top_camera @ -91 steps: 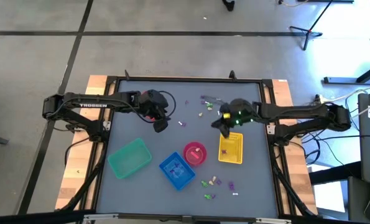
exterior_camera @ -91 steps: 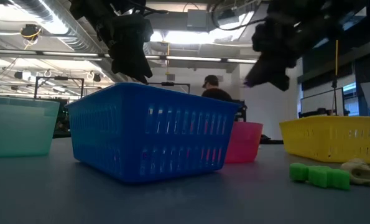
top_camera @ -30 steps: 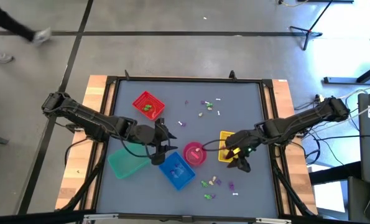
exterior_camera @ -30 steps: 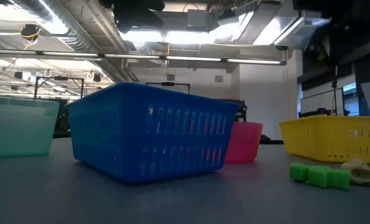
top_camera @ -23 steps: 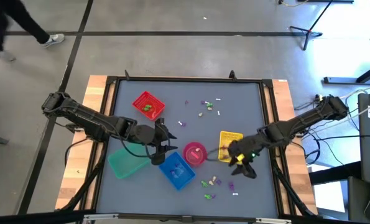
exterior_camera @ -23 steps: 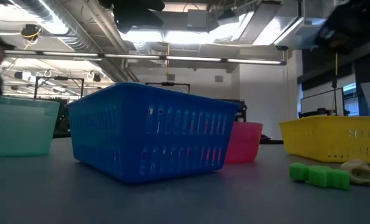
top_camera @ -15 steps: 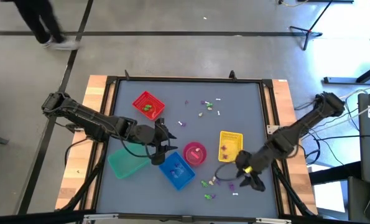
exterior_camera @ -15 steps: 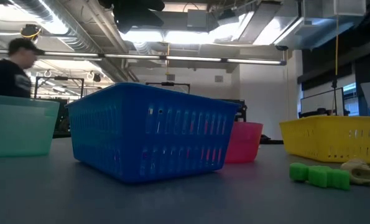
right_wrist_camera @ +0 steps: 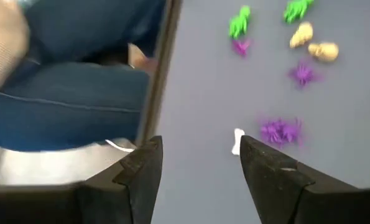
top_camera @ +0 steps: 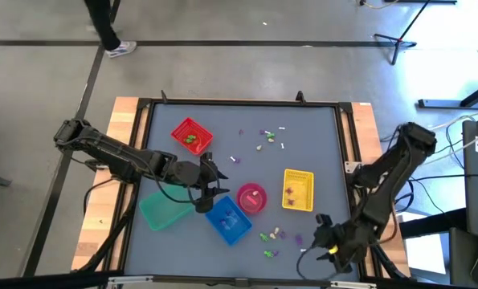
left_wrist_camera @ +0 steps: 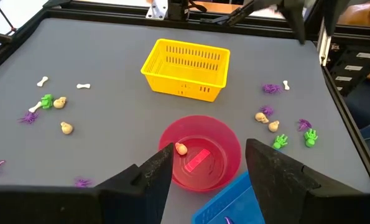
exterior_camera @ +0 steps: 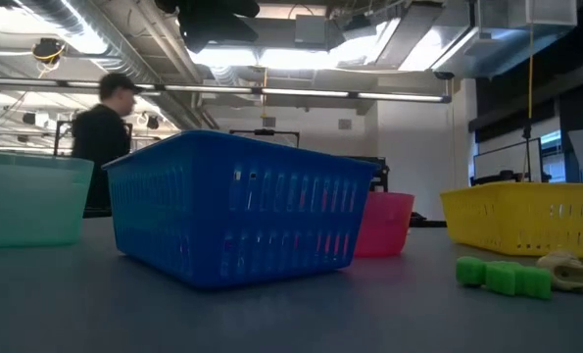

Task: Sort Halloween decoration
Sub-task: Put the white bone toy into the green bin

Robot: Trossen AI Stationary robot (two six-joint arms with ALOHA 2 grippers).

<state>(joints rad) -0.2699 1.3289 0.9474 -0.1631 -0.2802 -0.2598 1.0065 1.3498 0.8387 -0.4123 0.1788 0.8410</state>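
The Halloween decoration is tiny trinkets in green, purple, white and cream. One cluster (top_camera: 275,236) lies near the table's front edge, another (top_camera: 267,136) lies at the far middle. My right gripper (top_camera: 323,246) hovers open over the near right corner. In its wrist view the right gripper (right_wrist_camera: 200,174) stands just short of a purple spider (right_wrist_camera: 281,130) and a white bone (right_wrist_camera: 237,142). My left gripper (top_camera: 206,193) hangs open between the teal basket (top_camera: 167,203) and the pink bowl (left_wrist_camera: 200,158), holding nothing.
A red basket (top_camera: 191,135) holds green trinkets at the far left. The yellow basket (top_camera: 298,190) and blue basket (top_camera: 228,219) stand mid-table. A person's legs in jeans (right_wrist_camera: 66,93) show just beyond the table's edge by my right gripper. Another person (exterior_camera: 110,118) passes behind.
My right gripper has swung from beside the yellow basket toward the table's near right corner, sinking a little and rolling its wrist, its fingers opening wider. A person has walked along the far side of the table.
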